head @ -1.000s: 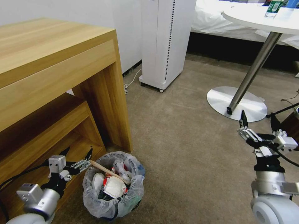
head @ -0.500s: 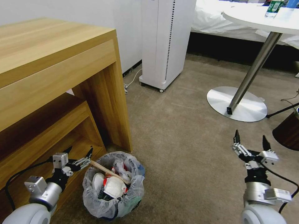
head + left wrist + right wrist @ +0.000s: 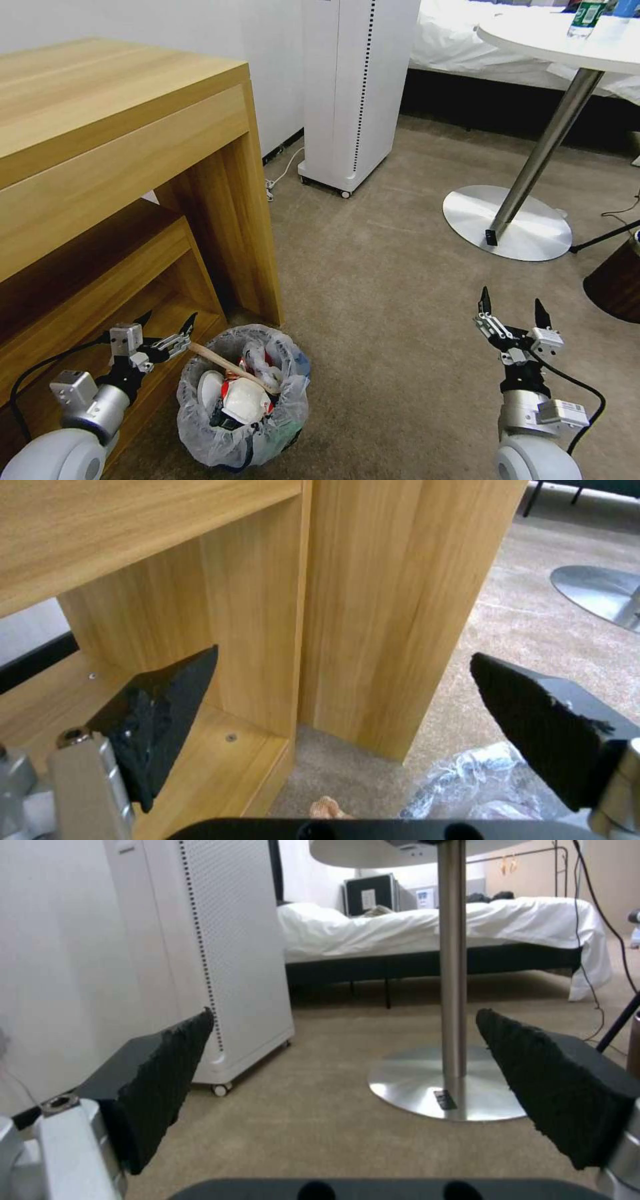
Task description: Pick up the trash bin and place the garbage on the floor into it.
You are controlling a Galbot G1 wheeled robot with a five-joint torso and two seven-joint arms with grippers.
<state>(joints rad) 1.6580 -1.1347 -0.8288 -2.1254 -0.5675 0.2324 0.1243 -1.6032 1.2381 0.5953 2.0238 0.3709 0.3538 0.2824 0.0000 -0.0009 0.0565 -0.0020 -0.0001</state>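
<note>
- trash bin (image 3: 243, 400) sits on the floor (image 3: 400, 333) at about 7 o'clock in the head view, just beside the foot of the wooden side panel; small round thing lined with a crinkly see-through white bag with some blue print, can't read what it says
- bin is stuffed with garbage (image 3: 245, 397): crumpled white stuff, bits of red wrapper, and a thin wooden stick (image 3: 230, 365) poking out toward 10 o'clock over the rim
- left claw (image 3: 166, 330) hangs at 8 o'clock, just beside the stick's outer end and in front of the low shelf, fingers spread wide, nothing in them; left wrist view shows both black wedge-shaped pads (image 3: 167, 715) with rough, chewed-up edges
- right claw (image 3: 512, 311) is at 4 o'clock over bare carpet, well apart from the bin, pointing up, also wide open and empty
- floor is beige-tan short-pile carpet, matte
- wooden unit (image 3: 120, 173) is light oak-look laminate with a visible grain, screw heads in the shelf
- tall white appliance (image 3: 353, 87) at 12 o'clock, boxy, on small wheels, column of tiny perforations down the front
- round white table (image 3: 567, 40) at 1 o'clock on a shiny metal pole and disc base (image 3: 507, 223); a bottle with a green label (image 3: 587, 17) on top, text too small to read
</note>
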